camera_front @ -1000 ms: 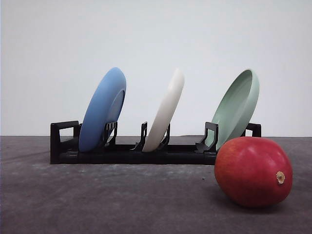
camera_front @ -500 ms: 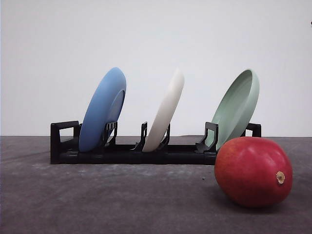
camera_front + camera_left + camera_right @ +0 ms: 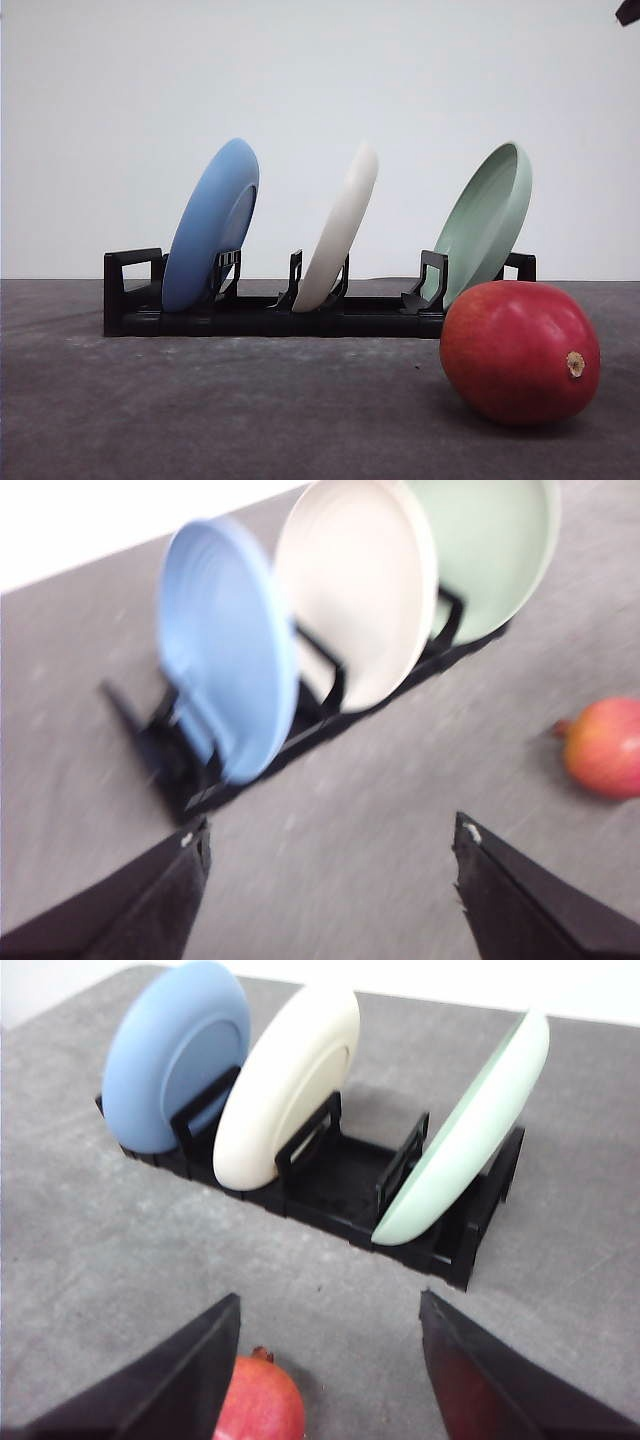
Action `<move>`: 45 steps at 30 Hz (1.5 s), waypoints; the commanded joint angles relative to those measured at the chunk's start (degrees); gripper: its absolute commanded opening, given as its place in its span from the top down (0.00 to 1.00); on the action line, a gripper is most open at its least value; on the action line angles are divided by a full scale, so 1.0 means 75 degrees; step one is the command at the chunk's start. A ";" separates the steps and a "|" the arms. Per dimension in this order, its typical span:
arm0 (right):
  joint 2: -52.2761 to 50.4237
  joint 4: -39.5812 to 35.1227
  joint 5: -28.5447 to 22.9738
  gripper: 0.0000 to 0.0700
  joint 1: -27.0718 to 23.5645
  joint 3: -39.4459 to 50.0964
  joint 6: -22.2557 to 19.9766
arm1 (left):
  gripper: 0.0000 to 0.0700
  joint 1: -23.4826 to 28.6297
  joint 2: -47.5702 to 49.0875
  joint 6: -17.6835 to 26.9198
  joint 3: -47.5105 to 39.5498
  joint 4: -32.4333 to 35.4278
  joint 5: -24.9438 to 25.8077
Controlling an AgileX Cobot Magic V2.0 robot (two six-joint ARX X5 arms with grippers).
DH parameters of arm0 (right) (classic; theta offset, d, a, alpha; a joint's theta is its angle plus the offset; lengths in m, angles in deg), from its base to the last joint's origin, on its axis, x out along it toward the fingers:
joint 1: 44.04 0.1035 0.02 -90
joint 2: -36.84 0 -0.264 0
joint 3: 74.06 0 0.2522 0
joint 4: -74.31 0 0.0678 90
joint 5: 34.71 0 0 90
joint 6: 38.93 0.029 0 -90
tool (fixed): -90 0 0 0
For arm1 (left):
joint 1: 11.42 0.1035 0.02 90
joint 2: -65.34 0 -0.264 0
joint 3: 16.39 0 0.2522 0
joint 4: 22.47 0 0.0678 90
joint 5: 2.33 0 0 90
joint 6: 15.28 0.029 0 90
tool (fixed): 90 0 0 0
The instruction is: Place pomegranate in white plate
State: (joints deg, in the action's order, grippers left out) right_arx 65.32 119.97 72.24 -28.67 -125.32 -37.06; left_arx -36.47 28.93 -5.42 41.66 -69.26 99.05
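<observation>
The pomegranate (image 3: 520, 352) is sitting on the table (image 3: 200, 420), near right of the rack (image 3: 280, 310) holding the white plate (image 3: 340, 228) upright. Both the left gripper (image 3: 330, 880) and the right gripper (image 3: 330, 1380) are hanging wide apart, empty. The reach is likely just starting; next, the right gripper should be descending around the fruit.

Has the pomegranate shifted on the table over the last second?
No. The pomegranate sits in the same spot in front of the black rack's right end, below the pale green plate.
</observation>
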 commanded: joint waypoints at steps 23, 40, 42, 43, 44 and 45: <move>0.0016 -0.0079 0.0023 0.49 0.0032 -0.0125 0.0061 | 0.39 -0.2132 -0.5094 -0.0427 0.0203 0.6453 -0.1028; 0.0016 -0.0079 0.0021 0.49 0.0032 -0.0125 0.0032 | 0.39 -0.2400 -0.7983 -0.1046 0.1998 0.6565 -0.1675; 0.0016 -0.0079 0.0020 0.49 0.0032 -0.0125 0.0032 | 0.39 -0.2397 -0.8205 -0.1068 0.2133 0.6557 -0.1747; 0.0016 -0.0079 0.0019 0.49 0.0032 -0.0125 0.0015 | 0.39 -0.2397 -0.8289 -0.1069 0.2175 0.6551 -0.1750; 0.0016 -0.0079 0.0017 0.49 0.0032 -0.0125 -0.0017 | 0.39 -0.2397 -0.8351 -0.1069 0.2201 0.6548 -0.1751; 0.0016 -0.0079 0.0017 0.49 0.0032 -0.0125 -0.0064 | 0.39 -0.2397 -0.8393 -0.1069 0.2212 0.6548 -0.1751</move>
State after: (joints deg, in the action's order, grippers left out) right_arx 65.35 119.97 72.21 -28.67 -125.32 -37.08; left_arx -53.88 -32.98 -13.13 56.77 -20.71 86.09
